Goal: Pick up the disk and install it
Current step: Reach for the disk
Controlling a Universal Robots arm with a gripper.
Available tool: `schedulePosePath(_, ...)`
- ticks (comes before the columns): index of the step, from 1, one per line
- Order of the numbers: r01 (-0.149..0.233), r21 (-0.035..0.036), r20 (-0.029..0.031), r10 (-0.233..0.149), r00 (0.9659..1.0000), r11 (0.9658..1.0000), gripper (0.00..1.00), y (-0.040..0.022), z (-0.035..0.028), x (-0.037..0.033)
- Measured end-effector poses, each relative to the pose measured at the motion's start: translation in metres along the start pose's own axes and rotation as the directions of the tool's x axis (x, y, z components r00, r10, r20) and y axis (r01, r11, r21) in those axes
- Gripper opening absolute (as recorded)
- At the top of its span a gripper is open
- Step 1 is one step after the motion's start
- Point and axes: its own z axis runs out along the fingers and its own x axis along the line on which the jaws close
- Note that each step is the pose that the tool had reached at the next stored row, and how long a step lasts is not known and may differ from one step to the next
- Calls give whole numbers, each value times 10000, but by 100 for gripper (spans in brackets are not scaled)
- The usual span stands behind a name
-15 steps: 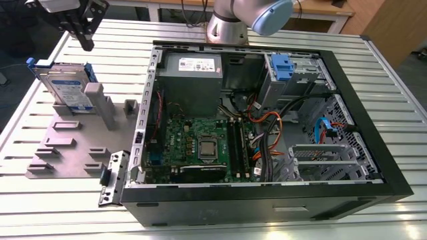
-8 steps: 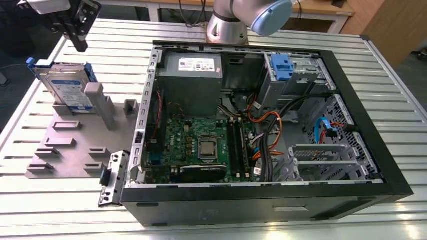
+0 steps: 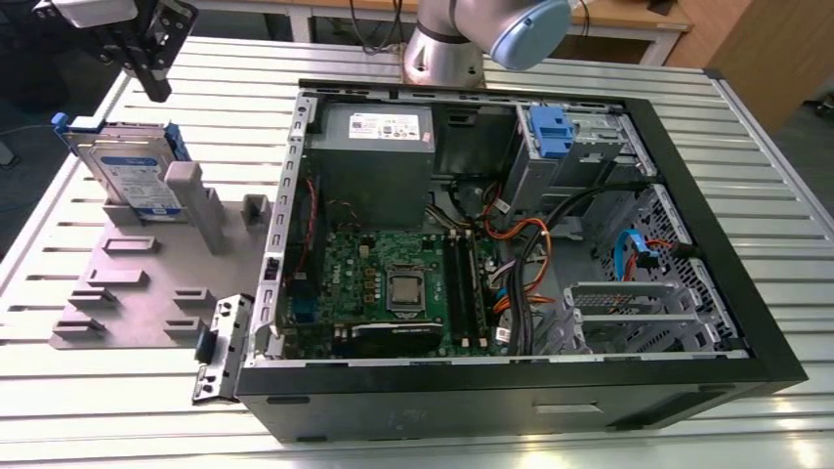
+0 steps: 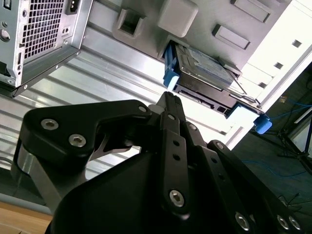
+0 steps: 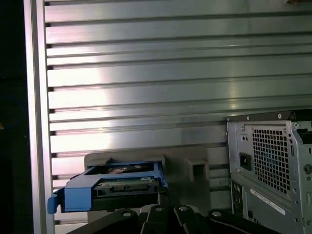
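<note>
Black metal gripper (image 4: pixel 168 96) nearest me, its fingers pressed together, holding nothing.
I see the flat silver disk (image 3: pixel 136 172), with its white-and-blue label and blue plastic rails, standing on edge in the grey plastic fixture (image 3: pixel 131 283), apart from the gripper.

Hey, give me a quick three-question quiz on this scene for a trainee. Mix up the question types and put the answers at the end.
1. True or false: the disk already sits inside the case.
2. Where is the tool? A) gripping the disk B) near the disk, not touching it C) inside the case
3. Fill in: the disk's plastic rails are ___ in colour.
Key: 1. False: it stands on edge in the grey stand, outside the case. 2. B. 3. Blue.
</note>
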Motion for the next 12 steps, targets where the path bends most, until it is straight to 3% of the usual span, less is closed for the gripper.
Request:
schedulePosePath(5,-1,1,-1,1,10000,10000,11,-25,0,26)
schedulePosePath(12,0,1,-1,0,10000,10000,11,-129,13,73)
